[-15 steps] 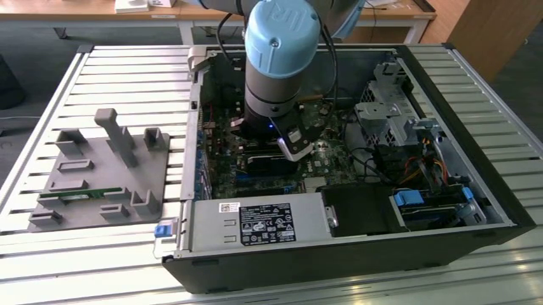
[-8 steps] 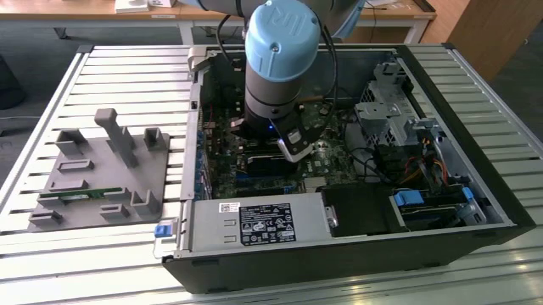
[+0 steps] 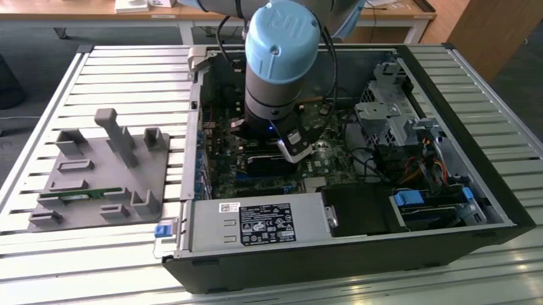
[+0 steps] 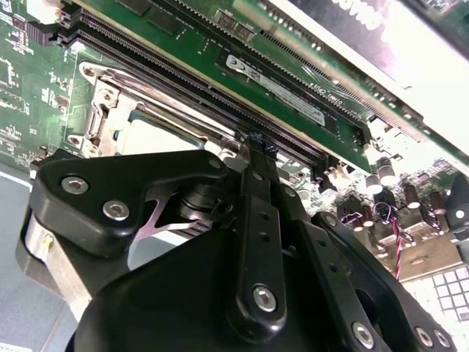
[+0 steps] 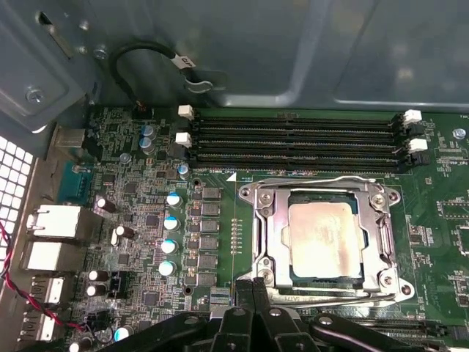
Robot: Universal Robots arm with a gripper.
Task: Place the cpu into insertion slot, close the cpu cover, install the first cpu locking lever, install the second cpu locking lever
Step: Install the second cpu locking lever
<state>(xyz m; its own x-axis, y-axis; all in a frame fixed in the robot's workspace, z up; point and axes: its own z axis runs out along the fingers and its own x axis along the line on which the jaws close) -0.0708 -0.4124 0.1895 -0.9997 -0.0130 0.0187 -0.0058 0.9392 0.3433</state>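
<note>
Jaws pressed together, fingertips meeting with nothing held between them, gripper (image 5: 251,284) poised at the edge of the cpu cover (image 5: 269,229) in the first wrist view. Cpu (image 5: 326,238) seated flat in the insertion slot (image 5: 322,276), dull metal top showing through the cover's square window, cover lying closed over it. Thin wire locking levers (image 5: 322,180) running along the cover's sides. Long black memory slots (image 5: 297,136) just beyond the socket, with white end clips. Seen in the exterior view: arm (image 3: 273,70) reaching down into an open computer case (image 3: 475,101), grey fixture tray (image 3: 93,171) lying on the slatted table (image 3: 127,70) at the exterior view's left.
</note>
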